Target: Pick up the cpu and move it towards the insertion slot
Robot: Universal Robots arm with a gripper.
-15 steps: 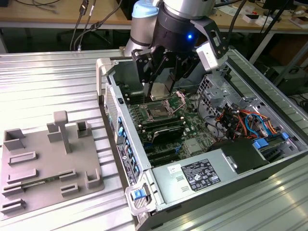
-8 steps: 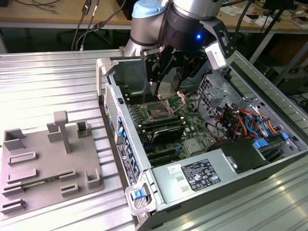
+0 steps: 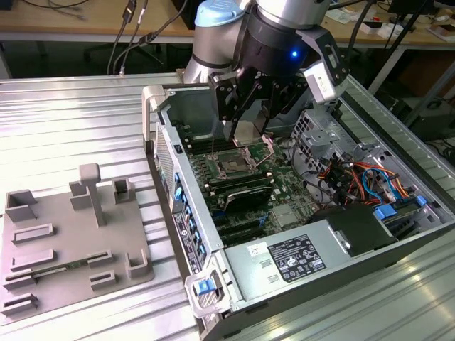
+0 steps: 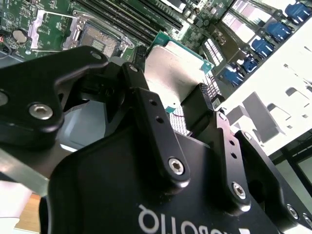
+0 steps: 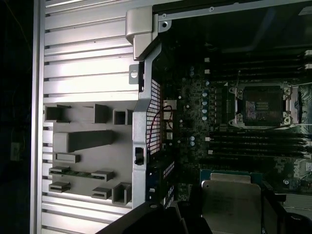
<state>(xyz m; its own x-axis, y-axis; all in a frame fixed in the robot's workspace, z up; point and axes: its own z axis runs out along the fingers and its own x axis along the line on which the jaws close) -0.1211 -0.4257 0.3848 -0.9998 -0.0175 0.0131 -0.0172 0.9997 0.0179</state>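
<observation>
My gripper (image 3: 246, 126) hangs inside the open computer case, shut on the cpu (image 3: 244, 135), a flat silvery square chip held by two opposite edges. In both wrist views the cpu (image 4: 175, 68) (image 5: 229, 200) sits between the black fingers (image 4: 146, 105). The insertion slot (image 3: 235, 165) lies on the motherboard just below the held chip in the exterior view, its metal frame swung open and its dark centre bare. That insertion slot (image 4: 100, 41) (image 5: 257, 105) shows a short way off from the chip in both wrist views.
A grey plastic tray (image 3: 71, 234) with raised blocks lies on the ribbed metal table at the exterior view's left. Long black memory slots (image 3: 242, 190) flank the socket. A power supply (image 3: 298, 257), coloured cables (image 3: 352, 174) and the case wall (image 3: 167, 153) surround the board.
</observation>
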